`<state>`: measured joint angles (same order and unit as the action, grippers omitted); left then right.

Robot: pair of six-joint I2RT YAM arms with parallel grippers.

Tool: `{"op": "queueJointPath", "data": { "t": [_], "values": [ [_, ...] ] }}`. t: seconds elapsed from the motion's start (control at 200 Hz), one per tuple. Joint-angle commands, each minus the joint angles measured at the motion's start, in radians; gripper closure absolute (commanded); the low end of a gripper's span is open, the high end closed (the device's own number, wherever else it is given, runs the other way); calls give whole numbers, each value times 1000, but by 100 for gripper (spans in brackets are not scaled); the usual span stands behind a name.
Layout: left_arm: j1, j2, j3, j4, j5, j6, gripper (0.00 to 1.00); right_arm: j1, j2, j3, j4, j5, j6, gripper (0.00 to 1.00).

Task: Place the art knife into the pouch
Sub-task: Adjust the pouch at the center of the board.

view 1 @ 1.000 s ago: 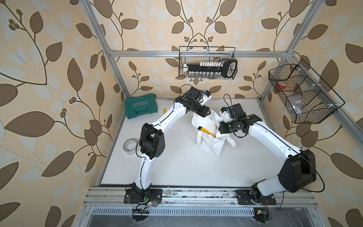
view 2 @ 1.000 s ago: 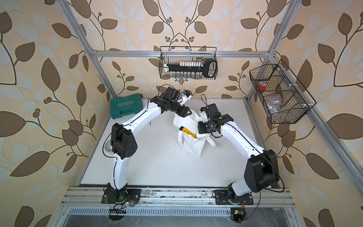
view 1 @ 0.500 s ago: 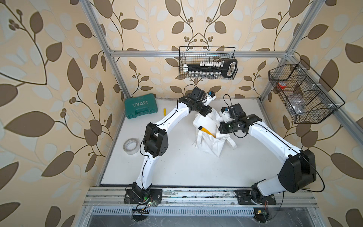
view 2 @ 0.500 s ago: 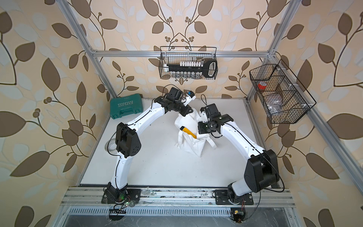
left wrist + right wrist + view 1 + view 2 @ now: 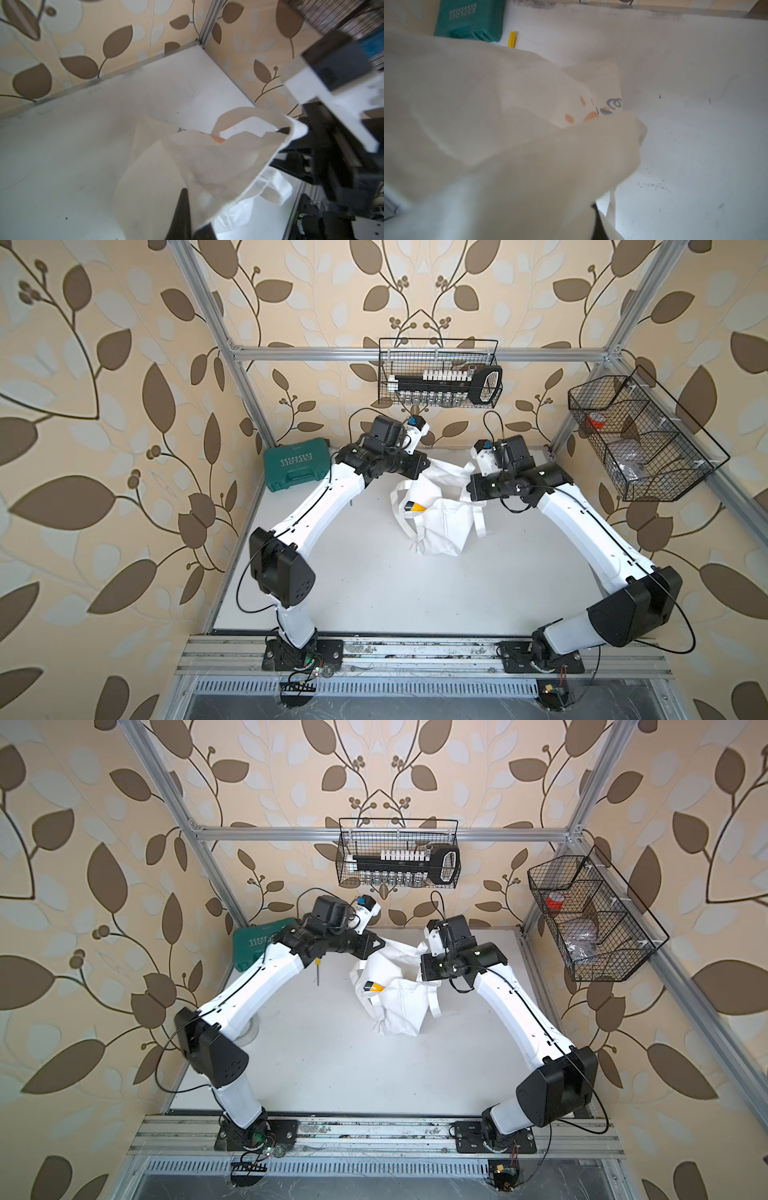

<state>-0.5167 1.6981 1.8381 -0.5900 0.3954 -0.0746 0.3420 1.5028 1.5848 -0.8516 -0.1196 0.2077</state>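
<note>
Between the two sets of fingers hangs the pouch point(image 5: 444, 526), its white cloth held up with the mouth stretched and the lower folds apparently resting on the table point(image 5: 374, 580). The left gripper point(image 5: 371, 947) is pinched fully closed on the rim at one side, and the right gripper point(image 5: 473, 488) is likewise closed on the rim opposite. The art knife point(image 5: 317, 971) is inside. A screwdriver lies flat on the table behind the left fingers, beneath that arm's forearm and near the green case point(image 5: 296, 464), well apart from the right fingers. The trouble, I judge, is that no fingers are free. Whichever pair lets go, the soft mouth will likely sag shut, and the one remaining pinch on thin cloth may slip. Turning back, the left arm could sweep the screwdriver with its forearm or push it against the case. A slim handle lying flat is awkward to pinch. Once carried, the blade tip could snag or pierce the cloth. A yellow and dark patch shows inside the mouth; that is the knife.
</note>
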Motion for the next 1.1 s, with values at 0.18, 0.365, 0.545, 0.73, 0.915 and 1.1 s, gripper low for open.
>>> {"op": "queueJointPath", "data": {
  "t": [0.18, 0.365, 0.545, 0.73, 0.915, 1.1],
  "values": [
    [-13, -371, 1, 14, -12, -133, 100, -17, -7, 274, -148, -83, 8, 100],
    [-30, -413, -134, 96, -40, -184, 100, -38, 114, 369, -182, -126, 4, 100],
    [1, -267, -148, 108, -241, -222, 100, -83, 351, 526, -216, -162, -18, 100],
    [72, -67, -123, 160, -285, -329, 100, -86, 469, 607, -224, -170, -60, 52],
    [114, 95, -40, 151, -279, -377, 100, -87, 246, 362, -37, -174, -31, 18],
    [130, 170, -18, 142, -268, -395, 100, -48, 56, 127, 21, -177, 19, 19]
  ]
}}
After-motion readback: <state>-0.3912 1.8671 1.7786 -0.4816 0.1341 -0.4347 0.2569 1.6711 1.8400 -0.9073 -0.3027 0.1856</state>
